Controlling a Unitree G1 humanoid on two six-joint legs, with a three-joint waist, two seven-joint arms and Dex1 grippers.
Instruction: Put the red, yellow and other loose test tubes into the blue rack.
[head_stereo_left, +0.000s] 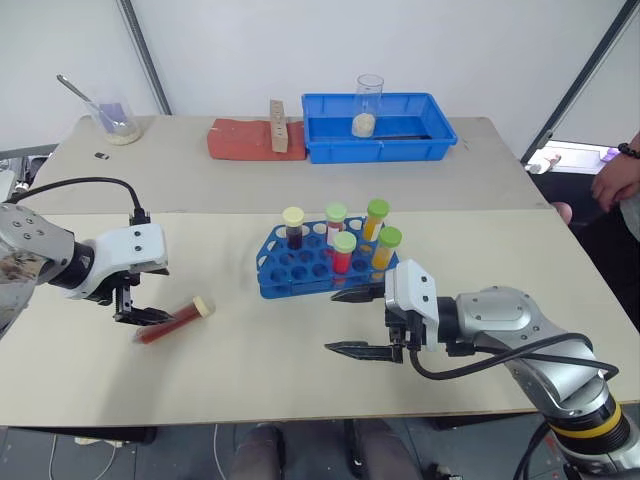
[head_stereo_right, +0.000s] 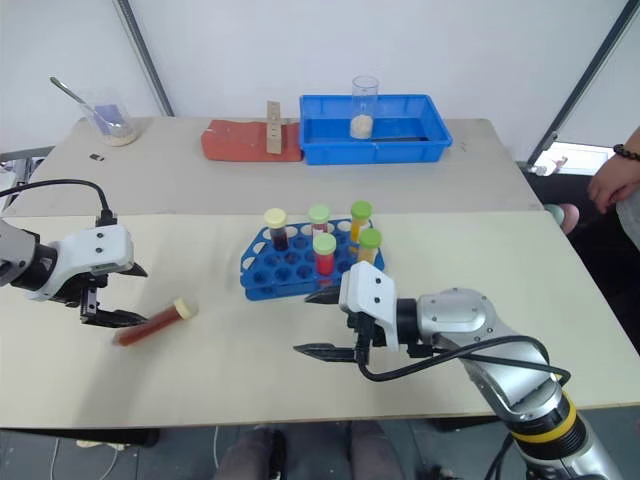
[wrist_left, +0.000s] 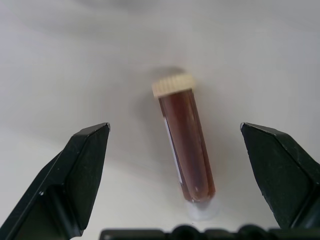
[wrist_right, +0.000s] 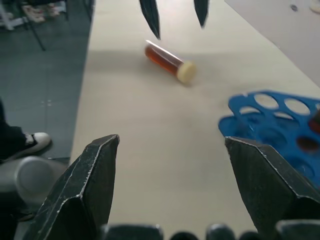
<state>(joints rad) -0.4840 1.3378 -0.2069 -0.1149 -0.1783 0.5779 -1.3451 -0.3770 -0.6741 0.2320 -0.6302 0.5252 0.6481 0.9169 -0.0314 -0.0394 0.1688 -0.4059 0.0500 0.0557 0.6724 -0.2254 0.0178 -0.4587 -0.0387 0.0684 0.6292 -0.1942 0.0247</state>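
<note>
1. Blue rack (head_stereo_left: 325, 262) near the middle of the front table (head_stereo_left: 300, 370), holding five capped tubes upright: one dark red-brown with cream cap (head_stereo_left: 293, 226), two red with green caps (head_stereo_left: 336, 222) (head_stereo_left: 344, 251), two yellow-orange with green caps (head_stereo_left: 376, 218) (head_stereo_left: 387, 247). Front-left holes of the rack empty.
2. Blue tray (head_stereo_left: 378, 128) on the far table, with a clear beaker (head_stereo_left: 368, 104) inside; some pale stuff at the beaker's bottom.
3. Beside the tray, a red pad (head_stereo_left: 240, 140) and a small wooden block (head_stereo_left: 278, 126) with holes. At the far left corner, a clear cup (head_stereo_left: 118, 122) with a spoon leaning in it.
4. Last loose tube (head_stereo_left: 176, 320) lying flat on the front table, well left of the rack, with dark red-brown liquid. Long axis slanted: cream cap toward the rack and slightly away from the robot, rounded end toward the near left edge.
5. Left gripper (head_stereo_left: 140, 316) pointing steeply down right over this tube, fingers (wrist_left: 82, 170) spread wide, one on each side, not touching it.
6. Right gripper (head_stereo_left: 358, 320) just in front of the rack, pointing left, fingers apart and holding nothing. Bare table between it and the lying tube.
7. At the right edge, a person's hand (head_stereo_left: 614, 184) with a dark bracelet.
</note>
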